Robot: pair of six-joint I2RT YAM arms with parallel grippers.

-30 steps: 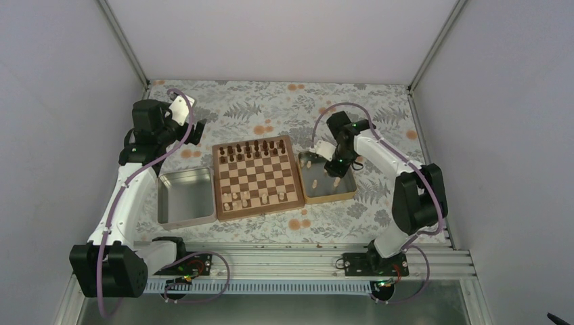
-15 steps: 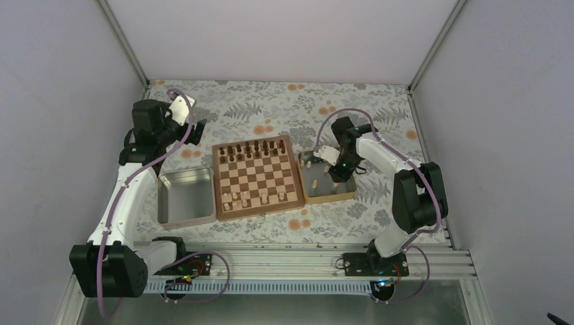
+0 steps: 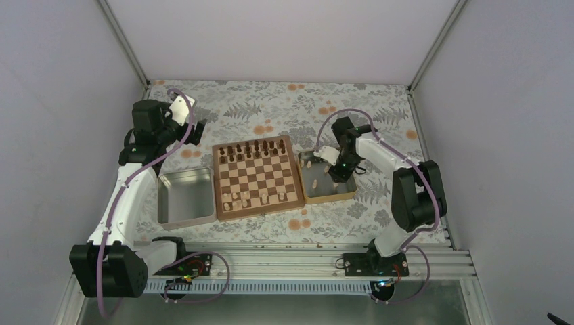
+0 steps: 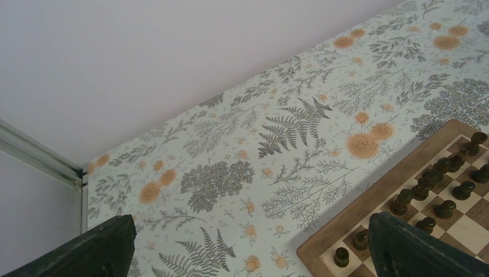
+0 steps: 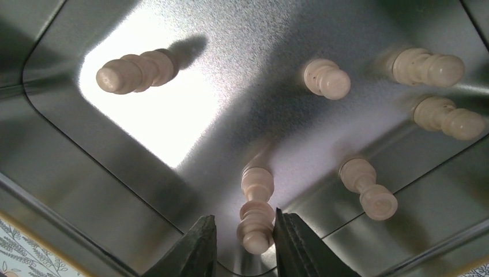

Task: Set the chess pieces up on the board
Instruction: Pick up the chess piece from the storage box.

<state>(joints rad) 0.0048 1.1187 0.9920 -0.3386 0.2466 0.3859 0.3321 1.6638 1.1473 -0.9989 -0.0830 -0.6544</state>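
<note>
At bottom centre our right gripper (image 5: 243,222) straddles a standing piece (image 5: 258,183), unclenched (gap on the left side); closing off-centre, we could squirt it across the tray (image 5: 144,190).

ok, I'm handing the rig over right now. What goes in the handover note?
Left pincer: open, empty, raised over the tablecloth beside the board's far-left corner.
Right pincer: open, down in the right tray, straddling one standing pale piece, not clamped.
Done: dark pieces stand on the far two rows; a few pale pieces stand on the near rows.
Left: six loose pieces in the tray go onto the board.
</note>
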